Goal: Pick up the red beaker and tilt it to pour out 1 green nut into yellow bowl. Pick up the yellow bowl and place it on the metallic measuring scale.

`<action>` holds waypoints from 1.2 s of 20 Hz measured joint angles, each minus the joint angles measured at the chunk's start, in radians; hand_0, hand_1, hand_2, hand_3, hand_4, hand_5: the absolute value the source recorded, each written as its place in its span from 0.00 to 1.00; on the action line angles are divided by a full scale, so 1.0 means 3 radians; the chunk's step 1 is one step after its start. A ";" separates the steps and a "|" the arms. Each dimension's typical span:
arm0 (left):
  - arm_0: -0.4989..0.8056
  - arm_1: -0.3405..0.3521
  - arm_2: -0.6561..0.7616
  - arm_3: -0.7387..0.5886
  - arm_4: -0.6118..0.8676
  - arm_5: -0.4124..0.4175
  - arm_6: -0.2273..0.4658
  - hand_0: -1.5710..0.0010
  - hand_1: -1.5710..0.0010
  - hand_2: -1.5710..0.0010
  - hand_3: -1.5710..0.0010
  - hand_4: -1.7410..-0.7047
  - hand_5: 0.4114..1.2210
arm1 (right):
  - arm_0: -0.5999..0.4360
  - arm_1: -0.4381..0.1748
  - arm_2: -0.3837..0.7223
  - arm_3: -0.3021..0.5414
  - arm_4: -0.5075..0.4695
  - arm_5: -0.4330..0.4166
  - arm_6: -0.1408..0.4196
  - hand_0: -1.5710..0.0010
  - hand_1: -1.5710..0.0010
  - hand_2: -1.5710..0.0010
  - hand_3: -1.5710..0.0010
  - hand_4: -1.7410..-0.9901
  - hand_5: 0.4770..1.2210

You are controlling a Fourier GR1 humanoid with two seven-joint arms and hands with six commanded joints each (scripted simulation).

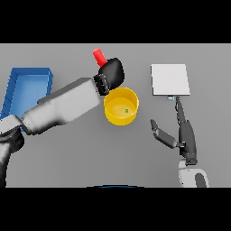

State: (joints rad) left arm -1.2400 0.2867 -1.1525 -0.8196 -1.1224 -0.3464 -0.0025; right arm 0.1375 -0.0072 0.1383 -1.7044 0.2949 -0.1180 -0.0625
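Observation:
My left hand [113, 72] is shut on the red beaker [99, 56], which it holds tilted just beyond the far-left rim of the yellow bowl [111, 114]. Only the beaker's upper end shows above the hand. One green nut [127, 110] lies inside the bowl. To the right at the back is the metallic measuring scale [169, 79], a flat pale square plate. My right hand [186, 135] rests open below the scale, right of the bowl, fingers straight and pointing toward the scale, thumb spread to the left.
A blue bin [27, 88] stands at the table's left side, behind my left forearm [63, 108], which crosses from lower left toward the bowl.

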 measured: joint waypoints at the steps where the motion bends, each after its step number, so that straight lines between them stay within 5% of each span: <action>1: -0.0017 -0.0027 -0.0071 0.0033 -0.0031 0.0020 -0.0023 0.00 0.00 0.00 0.00 0.01 1.00 | -0.0005 0.0004 -0.0005 0.0014 -0.0012 0.0001 -0.0027 1.00 1.00 1.00 1.00 0.70 0.15; 12: -0.0583 0.0094 -0.0344 0.0220 -0.0063 0.0177 -0.0340 0.00 0.00 0.00 0.05 0.01 1.00 | 0.0022 0.0001 0.0026 0.0009 0.0067 -0.0042 -0.0142 1.00 1.00 1.00 1.00 0.72 0.15; 13: -0.0691 0.0127 -0.0289 0.0300 -0.0028 0.0258 -0.0350 0.00 0.00 0.11 0.04 0.06 1.00 | -0.0029 -0.0007 0.0019 0.0014 0.0072 -0.0044 -0.0103 1.00 1.00 1.00 1.00 0.72 0.15; 15: -0.0870 0.0247 -0.0162 0.0347 0.0081 0.0289 -0.0359 0.00 0.00 0.07 0.34 0.04 1.00 | -0.0050 -0.0002 0.0014 0.0029 0.0060 -0.0042 -0.0083 1.00 1.00 1.00 1.00 0.74 0.16; 20: -0.1252 0.0410 0.0303 0.0900 0.0513 0.0374 -0.0264 0.00 0.00 0.02 0.11 0.02 1.00 | -0.0121 0.0024 -0.0031 0.0032 -0.0130 0.0053 -0.0032 1.00 1.00 1.00 1.00 0.73 0.16; 24: -0.1198 0.0594 0.1020 0.1415 0.1258 0.0459 0.0197 0.00 0.00 0.01 0.13 0.01 1.00 | -0.0122 0.0007 -0.0031 0.0103 -0.0135 0.0073 -0.0103 1.00 1.00 1.00 1.00 0.69 0.15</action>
State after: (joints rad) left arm -1.5995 0.4647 -0.8465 -0.3952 -0.7451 -0.2086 0.0567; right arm 0.1010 -0.0049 0.1289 -1.6733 0.2545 -0.0960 -0.0933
